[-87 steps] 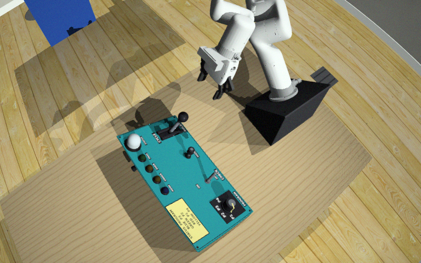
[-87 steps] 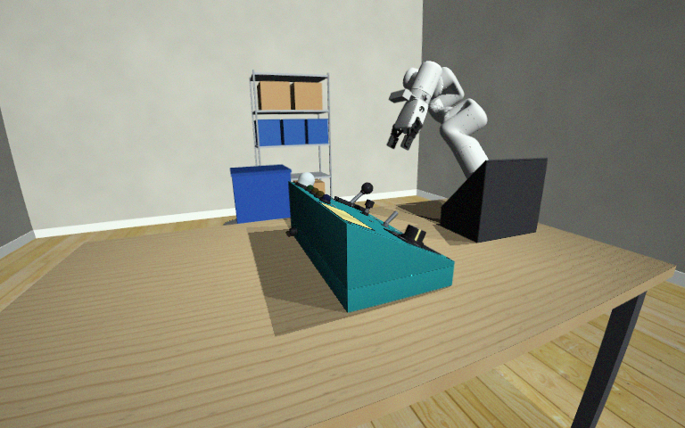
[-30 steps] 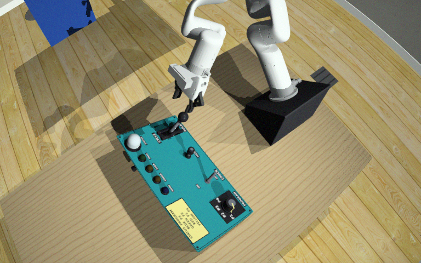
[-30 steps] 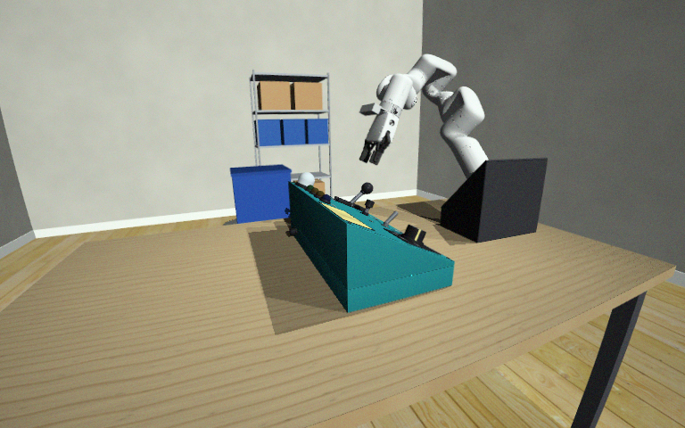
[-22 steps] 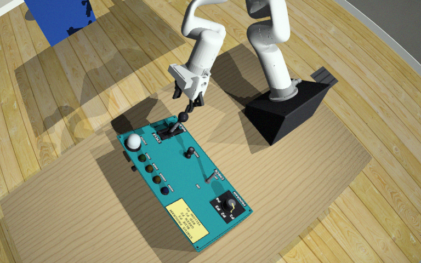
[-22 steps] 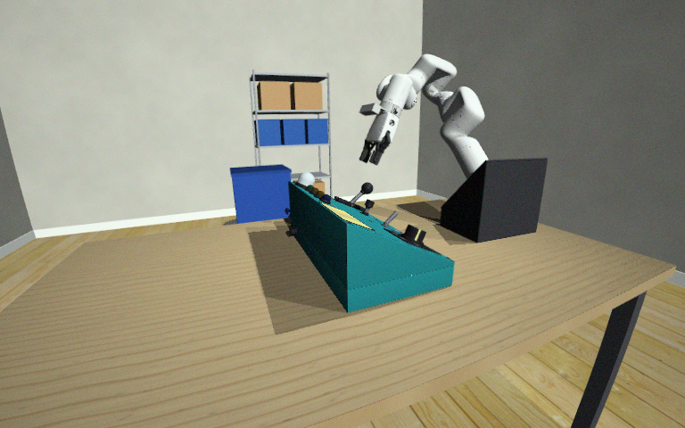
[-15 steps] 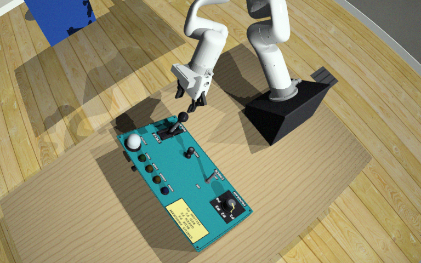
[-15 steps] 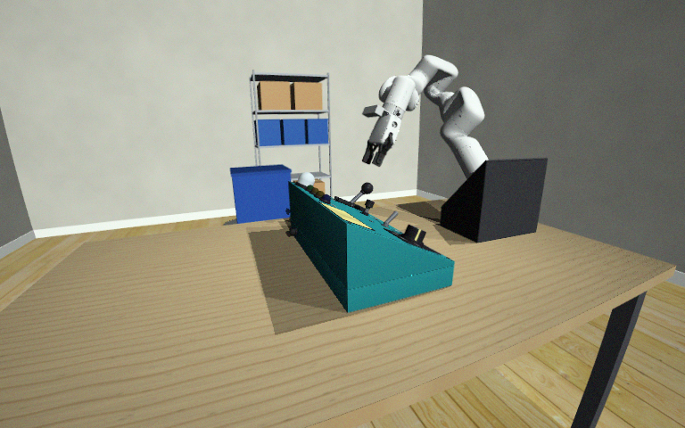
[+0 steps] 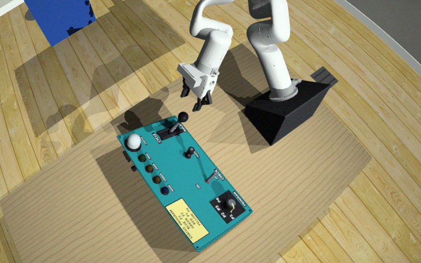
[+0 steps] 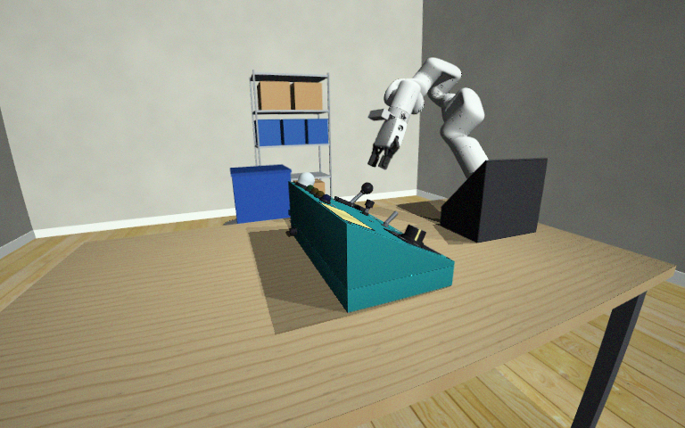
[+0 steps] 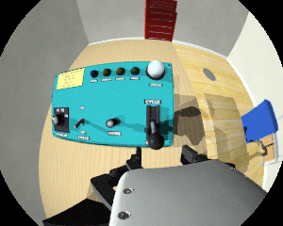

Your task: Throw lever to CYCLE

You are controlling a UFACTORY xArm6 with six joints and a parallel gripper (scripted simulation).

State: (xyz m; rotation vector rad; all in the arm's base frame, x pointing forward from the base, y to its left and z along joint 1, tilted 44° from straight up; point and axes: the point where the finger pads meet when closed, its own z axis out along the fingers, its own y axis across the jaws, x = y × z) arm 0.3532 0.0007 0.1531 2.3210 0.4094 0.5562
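A: Our fingers [image 9: 196,99] hang parted, gripping nothing, and the lever [image 9: 177,122] sits just below them, its black knob tipped away from CYCLE

B: Then we come down around that knob and sweep it gently along its slot

A: Gently, since beyond it the console [image 9: 180,169] rests loose on the worktop [image 9: 304,169], other controls farther off

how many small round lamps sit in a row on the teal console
4, in a line along the console's edge below the white dome: at and.
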